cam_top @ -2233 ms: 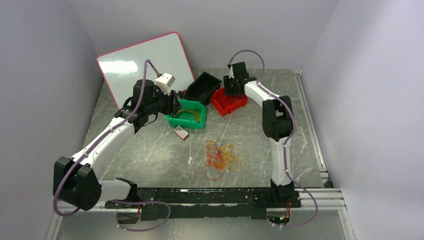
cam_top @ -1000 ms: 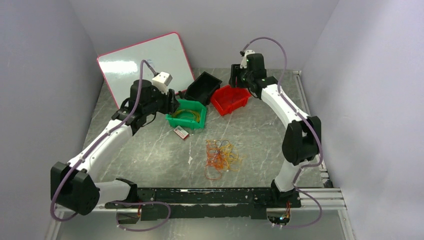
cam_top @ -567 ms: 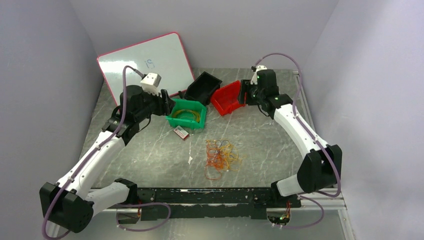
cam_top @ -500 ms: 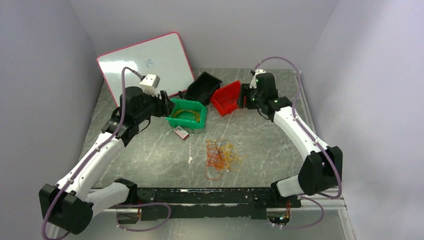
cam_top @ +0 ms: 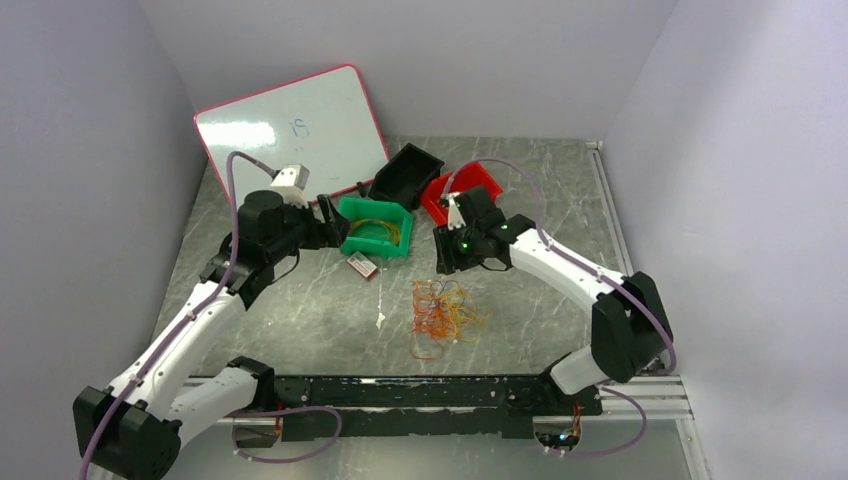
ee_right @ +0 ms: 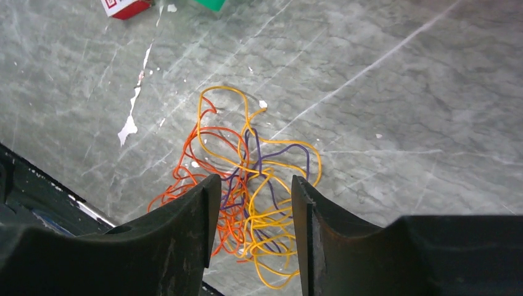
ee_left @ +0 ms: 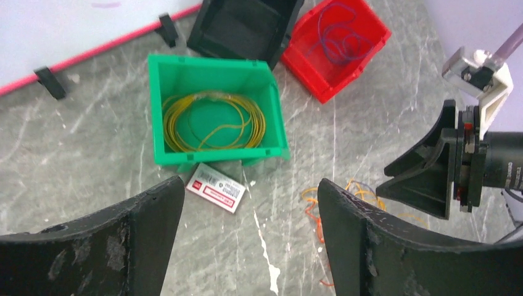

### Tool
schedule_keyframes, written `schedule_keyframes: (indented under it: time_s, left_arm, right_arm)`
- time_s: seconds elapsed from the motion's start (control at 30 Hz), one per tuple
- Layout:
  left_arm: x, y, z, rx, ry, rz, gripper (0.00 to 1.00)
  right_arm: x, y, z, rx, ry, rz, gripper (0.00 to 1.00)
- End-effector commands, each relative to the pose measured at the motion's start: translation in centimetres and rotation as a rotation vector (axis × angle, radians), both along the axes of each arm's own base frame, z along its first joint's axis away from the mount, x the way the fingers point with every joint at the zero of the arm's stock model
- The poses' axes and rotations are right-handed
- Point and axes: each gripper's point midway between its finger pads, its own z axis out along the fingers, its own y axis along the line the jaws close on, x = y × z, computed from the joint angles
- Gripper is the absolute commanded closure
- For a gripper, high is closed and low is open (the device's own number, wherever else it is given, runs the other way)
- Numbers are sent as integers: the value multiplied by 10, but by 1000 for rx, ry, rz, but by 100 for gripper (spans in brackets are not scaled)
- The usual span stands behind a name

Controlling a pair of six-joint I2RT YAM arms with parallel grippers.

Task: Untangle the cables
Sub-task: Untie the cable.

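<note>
The cables (cam_top: pixel 445 312) lie as a tangle of orange, yellow and purple loops on the grey table. My right gripper (cam_top: pixel 444 256) hovers just behind it, open; in the right wrist view the cables (ee_right: pixel 247 166) show between the spread fingers of the right gripper (ee_right: pixel 256 180), nothing held. My left gripper (cam_top: pixel 326 222) stands open and empty beside the green bin (cam_top: pixel 375 205). From the left gripper (ee_left: pixel 251 185) I see a yellow coil (ee_left: pixel 259 120) inside the green bin (ee_left: pixel 210 65), and the tangle's orange edge (ee_left: pixel 310 198).
A red bin (ee_left: pixel 305 77) holds a purple cable (ee_left: pixel 336 37). A black bin (cam_top: pixel 405 175) stands behind the green one, and a whiteboard (cam_top: pixel 290 130) leans at the back left. A red-and-white box (cam_top: pixel 361 265) lies in front of the green bin.
My right arm swung from the red bin at the back over to the tangle. My left gripper drew back left from the green bin and opened wider.
</note>
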Motion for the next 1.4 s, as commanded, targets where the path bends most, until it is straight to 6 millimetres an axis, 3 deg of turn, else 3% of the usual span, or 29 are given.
schedule_keyframes:
  time_s: [0.0, 0.33, 0.63, 0.83, 0.97, 1.1, 1.37]
  left_arm:
    - [-5, -12, -8, -62, 22, -59, 17]
    - [-16, -27, -27, -112, 67, -142, 17]
    - [-12, -33, -29, -110, 69, -168, 18]
    - [-11, -32, -25, -105, 62, -168, 19]
    - [-12, -31, -24, -96, 56, -170, 18]
    - [-13, -34, -16, -104, 25, -194, 18]
    - [-20, -49, 2, -132, -25, -280, 16]
  right_arm:
    - [-10, 13, -17, -7, 44, 85, 51]
    - [-13, 11, -48, -68, 122, 69, 63]
    - [-17, 13, -64, -65, 165, 56, 65]
    - [-13, 15, -71, -75, 172, 48, 75]
    - [-9, 21, -57, -24, 132, 52, 91]
    - [-6, 26, -35, 18, 76, 66, 100]
    - [-7, 33, 38, 119, -48, 101, 100]
